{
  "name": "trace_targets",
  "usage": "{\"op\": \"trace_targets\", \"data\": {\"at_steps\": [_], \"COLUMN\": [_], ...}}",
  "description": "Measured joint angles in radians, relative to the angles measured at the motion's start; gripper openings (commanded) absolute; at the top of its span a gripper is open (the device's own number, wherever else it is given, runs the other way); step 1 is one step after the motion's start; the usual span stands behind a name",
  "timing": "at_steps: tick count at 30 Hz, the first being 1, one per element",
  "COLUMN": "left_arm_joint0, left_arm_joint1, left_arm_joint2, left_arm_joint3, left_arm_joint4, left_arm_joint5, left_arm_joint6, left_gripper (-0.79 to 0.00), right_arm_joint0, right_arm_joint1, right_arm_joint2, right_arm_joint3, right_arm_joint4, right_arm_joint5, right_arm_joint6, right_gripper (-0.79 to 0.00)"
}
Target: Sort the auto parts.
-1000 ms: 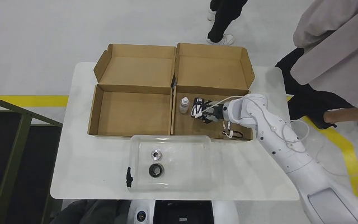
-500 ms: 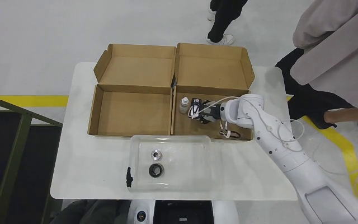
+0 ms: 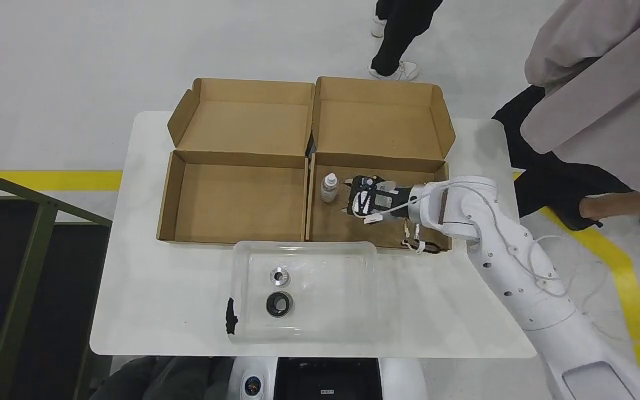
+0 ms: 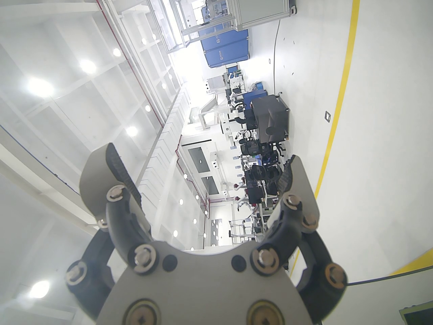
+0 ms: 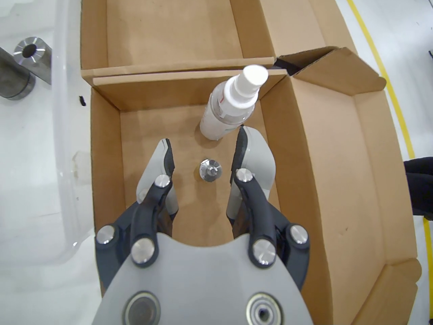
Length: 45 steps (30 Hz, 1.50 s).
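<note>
My right gripper (image 5: 203,143) (image 3: 353,197) hangs open above the right cardboard box (image 3: 420,240), well over its floor. A small silver metal part (image 5: 210,170) lies on the box floor below the open fingers, apart from both. Just beyond the fingertips stands a white spray bottle (image 5: 231,103) (image 3: 328,186) against the box's dividing wall. In the clear plastic tray (image 3: 305,252) lie two metal parts: a silver collar (image 3: 277,275) (image 5: 32,52) and a dark ring (image 3: 278,303) (image 5: 10,76). My left gripper (image 4: 203,167) is open with nothing between its fingers, facing the hall.
The left cardboard box (image 3: 235,235) holds nothing, and both lids stand open toward the far side. The white table (image 3: 140,290) has bare room left of the tray. A person in a light coat (image 3: 590,80) stands off the table's far right corner.
My right gripper has drawn slightly back from the bottle toward the right above the box, with the arm's elbow swinging outward. The parts in the tray have not moved.
</note>
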Motion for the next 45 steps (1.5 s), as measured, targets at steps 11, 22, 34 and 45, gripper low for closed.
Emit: {"op": "trace_targets", "data": {"at_steps": [11,22,34,45], "left_arm_joint0": [0.000,0.000,0.000,0.000], "left_arm_joint1": [0.000,0.000,0.000,0.000], "left_arm_joint2": [0.000,0.000,0.000,0.000], "left_arm_joint3": [0.000,0.000,0.000,0.000], "left_arm_joint4": [0.000,0.000,0.000,0.000], "left_arm_joint5": [0.000,0.000,0.000,0.000], "left_arm_joint6": [0.000,0.000,0.000,0.000], "left_gripper": [0.000,0.000,0.000,0.000], "right_arm_joint0": [-0.119,-0.132,-0.065,0.004], "right_arm_joint1": [0.023,0.005,-0.041,-0.082], "right_arm_joint2": [0.051,-0.076,-0.259,-0.348], "right_arm_joint3": [-0.217,-0.312,-0.265,-0.171], "right_arm_joint4": [0.002,-0.024,-0.047,-0.072], "right_arm_joint5": [-0.003,-0.021,-0.024,0.000], "right_arm_joint6": [-0.004,-0.026,-0.007,0.013], "right_gripper": [-0.422,-0.419,-0.434,-0.459]}}
